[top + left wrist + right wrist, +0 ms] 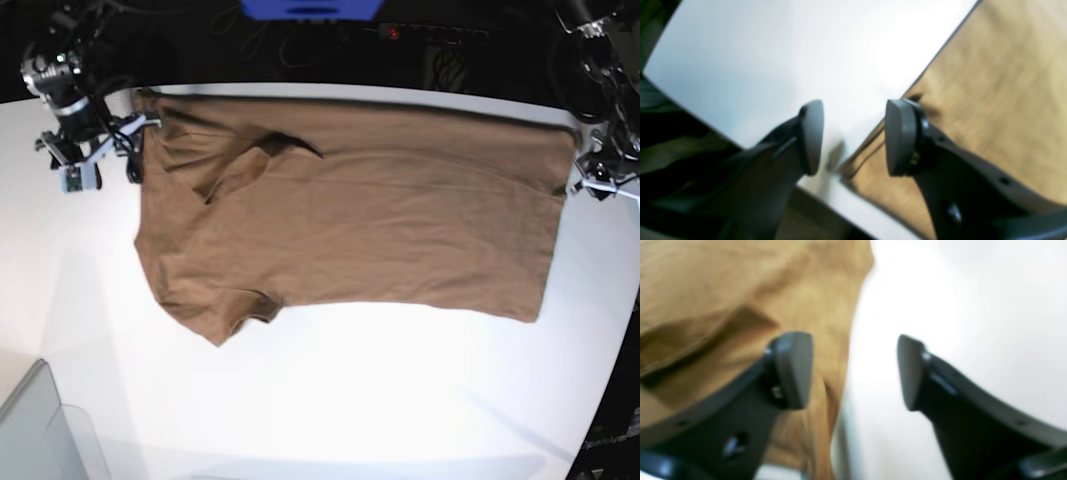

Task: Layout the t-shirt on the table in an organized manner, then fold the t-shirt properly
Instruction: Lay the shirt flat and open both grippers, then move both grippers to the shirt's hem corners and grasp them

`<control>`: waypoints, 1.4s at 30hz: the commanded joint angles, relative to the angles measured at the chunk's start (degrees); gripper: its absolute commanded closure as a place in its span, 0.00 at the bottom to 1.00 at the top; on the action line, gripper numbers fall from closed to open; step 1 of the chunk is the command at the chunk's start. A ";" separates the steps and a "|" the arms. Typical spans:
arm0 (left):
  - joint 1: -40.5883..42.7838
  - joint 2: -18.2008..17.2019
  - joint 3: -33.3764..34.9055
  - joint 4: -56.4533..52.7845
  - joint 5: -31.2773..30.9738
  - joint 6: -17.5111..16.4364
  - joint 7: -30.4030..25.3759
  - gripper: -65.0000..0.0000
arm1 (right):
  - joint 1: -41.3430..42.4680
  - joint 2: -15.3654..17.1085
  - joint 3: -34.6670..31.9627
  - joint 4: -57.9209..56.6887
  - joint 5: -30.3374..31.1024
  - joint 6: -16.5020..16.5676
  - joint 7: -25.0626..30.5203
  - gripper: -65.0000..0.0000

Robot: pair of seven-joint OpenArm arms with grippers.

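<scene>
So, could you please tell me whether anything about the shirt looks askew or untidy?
Yes. The t-shirt lies mostly flat on the table, but near the collar end a flap of cloth is folded over, and the lower sleeve is bunched rather than spread.

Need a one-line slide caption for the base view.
Brown t-shirt spread across the white table, one open claw at each end: right claw, left claw.

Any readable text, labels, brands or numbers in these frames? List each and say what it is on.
None can be read.
t-shirt: plain brown, no print or visible label.
table: bare white, no markings.
Both wrist views are too blurred to show any lettering on the jaws.
</scene>
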 commanded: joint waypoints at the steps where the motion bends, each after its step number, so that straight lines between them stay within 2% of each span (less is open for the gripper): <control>1: -1.82 -1.11 -0.26 0.44 -0.05 0.10 -0.74 0.55 | 2.04 0.70 -1.24 0.60 -1.28 0.12 1.22 0.33; 6: -8.15 -0.76 -0.17 0.35 -0.05 0.10 -0.74 0.55 | 13.64 0.52 -6.17 -6.35 -11.65 0.12 1.22 0.29; 12: -17.12 -1.11 3.70 -4.22 -0.05 0.10 -1.35 0.55 | 27.53 0.78 -5.99 -21.64 -16.67 0.12 1.75 0.29; 15: -20.11 -1.82 7.39 -9.94 0.75 0.10 -7.33 0.55 | 32.46 0.96 -5.99 -28.15 -18.95 0.12 1.84 0.29; 19: -22.40 -2.34 14.86 -18.99 5.49 0.10 -20.60 0.55 | 38.08 2.63 -5.90 -36.94 -20.01 0.12 2.72 0.29; 20: -22.92 -2.34 16.27 -21.28 6.81 0.10 -23.33 0.55 | 39.05 3.16 -5.90 -38.70 -20.01 0.12 3.86 0.29; 23: -24.51 -2.34 18.73 -27.52 9.62 0.10 -30.10 0.55 | 40.63 4.74 -5.90 -43.27 -19.83 -4.85 8.34 0.28; 25: -26.44 -2.34 19.52 -32.09 10.15 0.10 -33.00 0.55 | 41.51 5.79 -6.34 -46.87 -19.83 -6.43 11.24 0.28; 31: -31.10 -2.34 22.69 -43.43 10.06 0.01 -38.71 0.55 | 42.92 7.64 -6.08 -54.26 -19.74 -9.42 15.20 0.29; 36: -32.07 -2.34 27.00 -45.28 10.06 0.01 -41.97 0.55 | 43.01 7.82 -6.34 -59.53 -19.74 -11.35 18.89 0.29; 38: -32.94 -2.34 28.49 -45.72 10.06 0.01 -42.93 0.55 | 42.92 7.82 -6.17 -60.85 -19.74 -11.61 20.21 0.34; 42: -34.09 -2.34 29.72 -45.89 10.06 0.01 -43.28 0.55 | 42.92 7.82 -6.25 -63.75 -19.74 -11.70 21.09 0.51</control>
